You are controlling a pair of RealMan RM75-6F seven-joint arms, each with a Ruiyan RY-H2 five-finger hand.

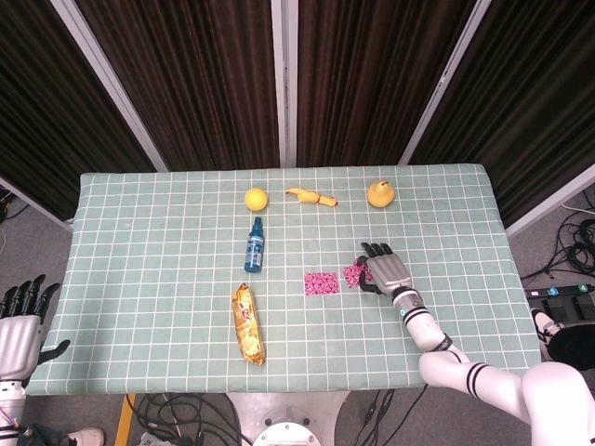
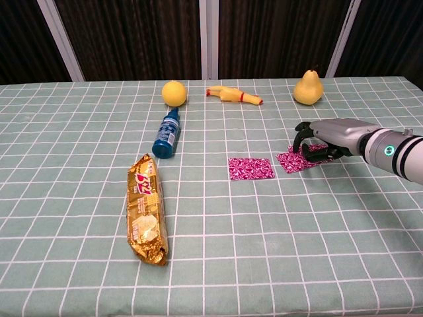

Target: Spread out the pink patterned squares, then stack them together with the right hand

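three pink squares are seen lying flat on the table (image 1: 139, 214), one apart at the left and two still overlapping under the right hand. the left pink square (image 2: 250, 168) sits near the table's middle; the two right pink squares lie just beside it, partly covered by the right hand (image 2: 317, 140). the right hand is lowered onto the right squares with its fingers (image 1: 373, 251) curled down over the far-right part of them; contact looks likely, but whether a square is actually pinched or only pressed cannot be told from either view. the left hand (image 1: 20, 321) is parked off the table's near-left corner, holding nothing, fingers apart, well away from all the squares.

the key relation: the left square lies to the left of the right hand, roughly in line with the right squares, long edges running left-right. the right hand is by far the nearer one. spreading is not yet done, nor is stacking. the next move would need the two right squares slid apart, with a risk of them crumpling if dragged.
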